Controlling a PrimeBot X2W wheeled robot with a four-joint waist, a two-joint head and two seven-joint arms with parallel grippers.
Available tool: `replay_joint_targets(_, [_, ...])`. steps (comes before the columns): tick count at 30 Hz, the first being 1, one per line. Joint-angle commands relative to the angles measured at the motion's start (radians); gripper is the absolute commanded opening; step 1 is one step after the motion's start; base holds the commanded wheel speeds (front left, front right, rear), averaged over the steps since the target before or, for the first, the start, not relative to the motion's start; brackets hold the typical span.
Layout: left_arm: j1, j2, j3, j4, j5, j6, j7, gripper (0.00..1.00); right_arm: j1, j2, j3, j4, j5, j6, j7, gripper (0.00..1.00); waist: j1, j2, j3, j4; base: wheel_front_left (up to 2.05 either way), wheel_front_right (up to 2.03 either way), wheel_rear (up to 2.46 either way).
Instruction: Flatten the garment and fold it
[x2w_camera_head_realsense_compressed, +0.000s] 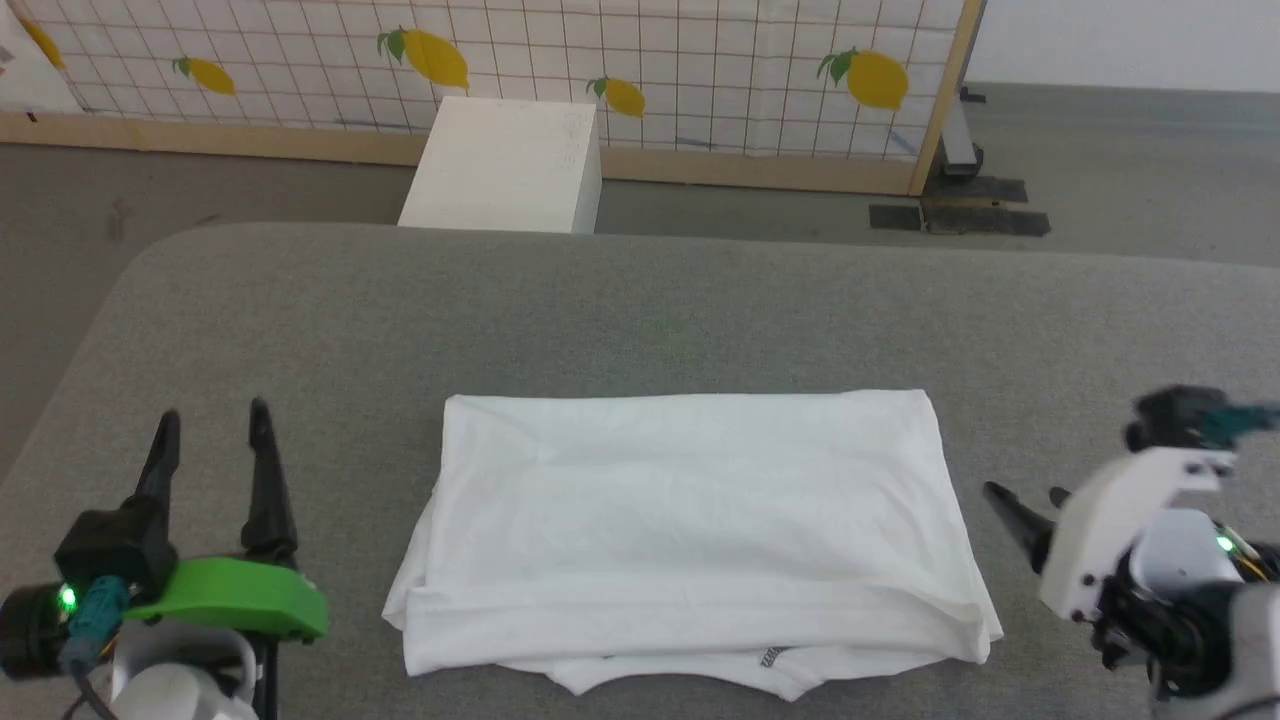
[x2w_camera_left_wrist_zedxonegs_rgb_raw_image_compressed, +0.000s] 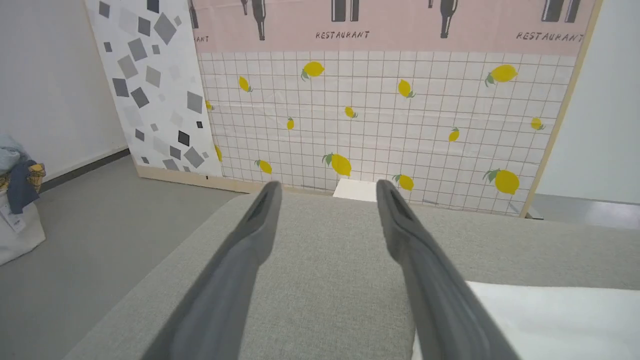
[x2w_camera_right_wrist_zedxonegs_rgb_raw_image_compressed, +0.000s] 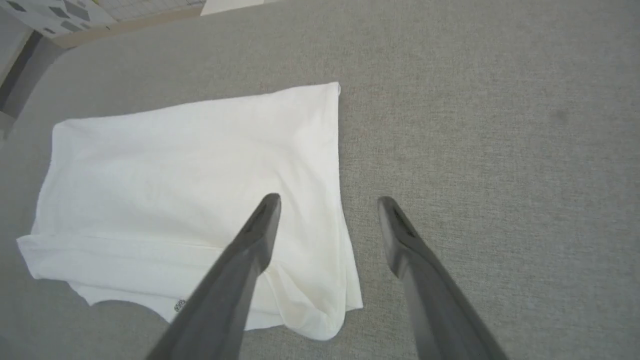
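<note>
A white garment (x2w_camera_head_realsense_compressed: 690, 520) lies in a rough, layered rectangle near the front edge of a grey padded surface (x2w_camera_head_realsense_compressed: 640, 310), between a robot's 2 grippers. The left gripper (x2w_camera_head_realsense_compressed: 214, 410) hangs to the cloth's left and the right gripper (x2w_camera_right_wrist_zedxonegs_rgb_raw_image_compressed: 328, 199) beside its right edge; both have their fingers spread wide with nothing between them. The fabric looks thin, light and limp, likely to sag and to slide layer over layer unless every layer is pinched together. A lower layer with a small dark mark (x2w_camera_head_realsense_compressed: 772, 657) pokes out under the uneven near edge. The 2 near corners appear the surest holds for a further fold. A white box (x2w_camera_head_realsense_compressed: 510, 165) stands beyond.
</note>
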Motion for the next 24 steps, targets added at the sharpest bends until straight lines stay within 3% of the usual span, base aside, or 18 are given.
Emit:
replay_joint_targets(1, [-0.026,-0.007,-0.006,-0.011,0.041,-0.008,-0.008,1.00,-0.039,-0.012,0.024,0.029,-0.051,-0.002,0.030,1.00,0.0001,0.0000,0.021,0.002,0.00,0.00,0.00])
replay_joint_targets(8, [-0.059,-0.097,0.021,-0.054,0.175,-0.075,-0.010,1.00,-0.199,-0.031,0.100,0.246,-0.242,-0.002,0.113,1.00,0.0001,0.0000,0.097,0.035,0.00,0.00,0.00])
replay_joint_targets(20, [-0.050,-0.221,0.123,-0.012,0.246,-0.190,-0.010,1.00,-0.242,-0.009,0.178,0.482,-0.227,-0.002,0.081,1.00,0.0001,0.0000,0.162,0.074,0.00,0.00,0.00])
replay_joint_targets(21, [-0.048,-0.228,0.132,-0.007,0.253,-0.199,-0.010,1.00,-0.242,-0.010,0.175,0.491,-0.217,-0.002,0.078,0.36,0.0001,0.0000,0.159,0.073,0.00,0.00,0.00])
replay_joint_targets(22, [-0.046,-0.235,0.140,-0.004,0.257,-0.205,-0.010,1.00,-0.243,-0.013,0.175,0.496,-0.208,-0.002,0.074,0.03,0.0001,0.0000,0.156,0.071,0.00,0.00,0.00])
replay_joint_targets(24, [-0.041,-0.248,0.158,0.006,0.265,-0.220,-0.010,1.00,-0.242,-0.025,0.162,0.497,-0.186,-0.002,0.062,0.00,0.0001,0.0000,0.145,0.067,0.00,0.00,0.00])
